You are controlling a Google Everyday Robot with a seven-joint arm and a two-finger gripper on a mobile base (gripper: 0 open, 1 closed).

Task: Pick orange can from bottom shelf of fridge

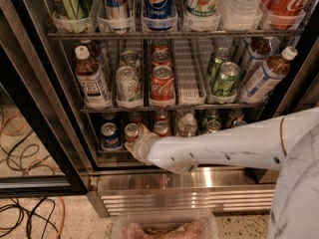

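Note:
The fridge [45, 113] stands open, with its bottom shelf [107, 152] dim and low. Small cans sit in rows there. The orange can [131, 131], dull orange-brown with a silver top, stands in the second lane from the left. My gripper [135, 142] reaches in from the right on the white arm [224, 146] and sits right at this can, against its front and lower side. Its tip partly hides the can's lower front. Another orange-brown can [161, 128] stands one lane to the right.
A blue can [109, 136] stands left of the orange can. A red cola can [162, 83] and green cans [224, 78] fill the rack above. The ribbed steel base panel [189, 195] is below. Cables [25, 213] lie on the floor at left. A plastic tub [164, 225] sits in front.

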